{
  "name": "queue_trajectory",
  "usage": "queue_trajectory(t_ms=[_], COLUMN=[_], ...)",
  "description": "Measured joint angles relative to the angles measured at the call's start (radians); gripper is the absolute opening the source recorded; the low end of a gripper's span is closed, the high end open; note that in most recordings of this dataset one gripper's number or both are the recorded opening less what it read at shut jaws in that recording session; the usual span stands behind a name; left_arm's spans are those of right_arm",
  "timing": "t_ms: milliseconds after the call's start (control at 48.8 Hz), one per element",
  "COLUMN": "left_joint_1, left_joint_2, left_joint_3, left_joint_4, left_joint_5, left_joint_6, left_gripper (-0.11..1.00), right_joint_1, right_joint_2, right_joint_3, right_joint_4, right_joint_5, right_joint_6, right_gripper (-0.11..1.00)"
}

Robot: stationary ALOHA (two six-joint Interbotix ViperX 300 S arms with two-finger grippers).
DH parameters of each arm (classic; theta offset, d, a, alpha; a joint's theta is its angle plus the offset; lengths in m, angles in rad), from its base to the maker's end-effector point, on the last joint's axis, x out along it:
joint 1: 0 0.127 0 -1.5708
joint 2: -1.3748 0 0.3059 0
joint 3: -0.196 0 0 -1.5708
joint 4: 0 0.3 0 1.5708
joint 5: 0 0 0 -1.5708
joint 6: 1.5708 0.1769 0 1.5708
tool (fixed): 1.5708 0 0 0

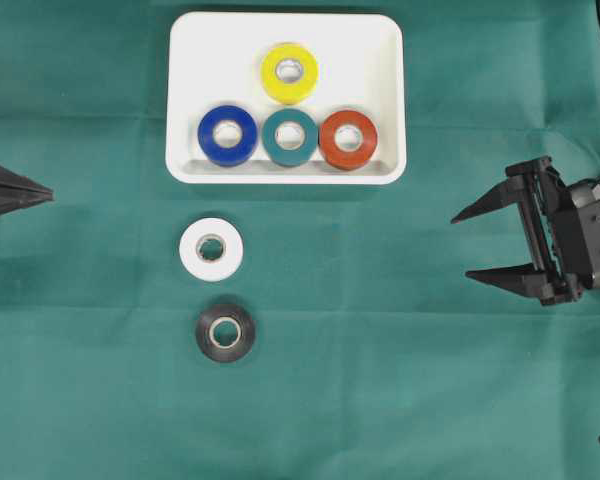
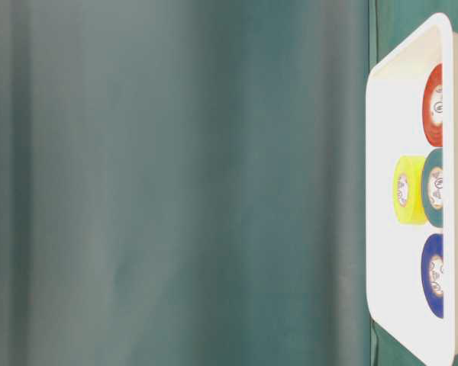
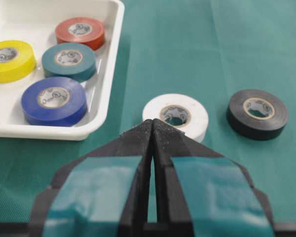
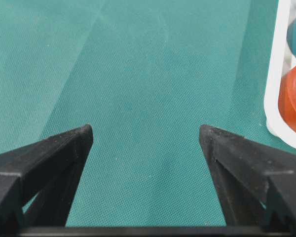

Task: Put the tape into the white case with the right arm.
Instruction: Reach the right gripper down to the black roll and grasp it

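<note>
the right gripper (image 1: 465,245) hangs wide and empty over the counter (image 1: 400,380), well apart from the white tape roll (image 1: 211,248) below the white case (image 1: 180,100).

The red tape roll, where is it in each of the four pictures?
Overhead: red tape roll at the right end of the white case's front row.
Table-level: upper right, cut off by the edge.
Left wrist: top left, behind the teal roll.
Right wrist: right edge, blurred.
Shared landmark: the white case.
</note>
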Motion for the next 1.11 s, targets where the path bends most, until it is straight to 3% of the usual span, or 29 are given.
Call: queue_trajectory(t_ms=[205,369,1107], left_joint_1=[0.0,0.003,0.003], left_joint_2=[0.0,0.0,0.0], left_joint_3=[0.0,0.0,0.0], left_joint_4=[-0.002,-0.002,0.0], left_joint_5=[0.0,0.0,0.0], left_joint_6=[0.0,0.0,0.0], left_gripper=[0.0,0.0,0.0], right_joint_1=[-0.002,0.0,0.031], right_joint_2=[0.026,0.118,0.712], right_joint_3=[-0.018,-0.091,-0.632], right_joint_4=[0.0,-0.002,0.0], right_joint_5=[0.0,-0.003,-0.048], right_joint_6=[0.0,0.0,0.0], right_gripper=[0.7,0.68,0.68])
